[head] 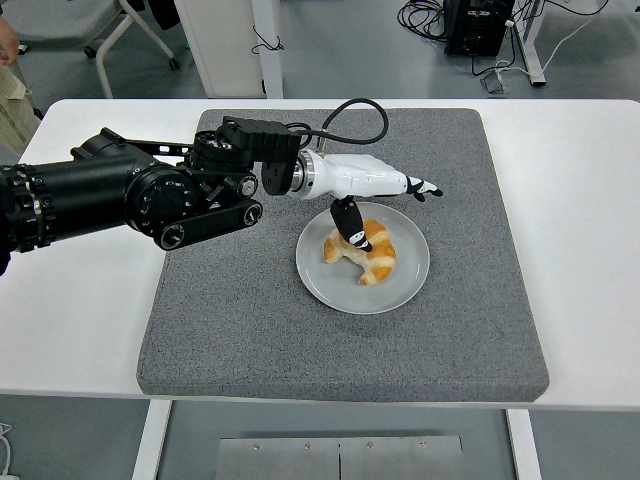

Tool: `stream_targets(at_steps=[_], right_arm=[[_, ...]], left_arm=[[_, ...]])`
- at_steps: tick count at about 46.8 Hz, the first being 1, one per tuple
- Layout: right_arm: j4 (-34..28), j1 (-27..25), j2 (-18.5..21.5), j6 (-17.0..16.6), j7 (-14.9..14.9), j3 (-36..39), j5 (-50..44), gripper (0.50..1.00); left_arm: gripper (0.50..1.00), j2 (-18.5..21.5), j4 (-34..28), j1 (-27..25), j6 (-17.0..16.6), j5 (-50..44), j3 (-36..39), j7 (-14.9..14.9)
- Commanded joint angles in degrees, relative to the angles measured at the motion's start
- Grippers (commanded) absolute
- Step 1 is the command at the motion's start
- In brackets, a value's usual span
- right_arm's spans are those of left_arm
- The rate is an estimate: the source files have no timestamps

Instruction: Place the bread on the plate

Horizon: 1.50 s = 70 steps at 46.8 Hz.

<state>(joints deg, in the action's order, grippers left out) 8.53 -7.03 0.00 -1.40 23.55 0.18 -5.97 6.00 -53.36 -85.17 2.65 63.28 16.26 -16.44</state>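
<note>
Golden crescent bread [362, 251] on round grey plate [405, 285] — long axis far-left to near-right, left hand [372, 190] spread, empty above it

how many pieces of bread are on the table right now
1. The bread lies on the plate, near the middle of the grey mat, just under the open left hand. Nothing suggests another piece is hidden.

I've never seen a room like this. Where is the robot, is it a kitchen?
Probably a robot lab or workshop, not a kitchen. The plate with bread sits on a grey mat on a white table, and cables lie on the floor behind.
</note>
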Motion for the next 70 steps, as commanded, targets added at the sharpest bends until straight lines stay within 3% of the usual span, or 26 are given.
stream_targets(at_steps=[1, 24, 37, 49, 57, 65, 70], right_arm=[[0.0, 0.0, 0.0, 0.0, 0.0, 0.0, 0.0, 1.0], [0.0, 0.0, 0.0, 0.1, 0.0, 0.0, 0.0, 1.0], [0.0, 0.0, 0.0, 0.0, 0.0, 0.0, 0.0, 1.0], [0.0, 0.0, 0.0, 0.1, 0.0, 0.0, 0.0, 1.0], [0.0, 0.0, 0.0, 0.0, 0.0, 0.0, 0.0, 1.0], [0.0, 0.0, 0.0, 0.0, 0.0, 0.0, 0.0, 1.0], [0.0, 0.0, 0.0, 0.1, 0.0, 0.0, 0.0, 1.0]], left_arm=[[0.971, 0.6, 0.0, -0.8, 0.4, -3.1, -0.8, 0.0], [0.974, 6.1, 0.6, -1.6, -0.2, -20.7, -12.0, 0.0], [0.974, 9.5, 1.2, 2.8, -5.0, -27.9, -20.6, -0.8], [0.975, 8.5, 7.8, 8.8, -6.1, -35.1, -30.0, -0.3], [0.974, 5.2, 17.0, 9.9, -6.3, -42.2, -31.8, 0.0], [0.975, 2.6, 24.8, 10.1, -5.2, -48.1, -34.5, 0.1], [0.975, 1.4, 27.2, 10.9, -2.5, -51.0, -35.5, 0.0]])
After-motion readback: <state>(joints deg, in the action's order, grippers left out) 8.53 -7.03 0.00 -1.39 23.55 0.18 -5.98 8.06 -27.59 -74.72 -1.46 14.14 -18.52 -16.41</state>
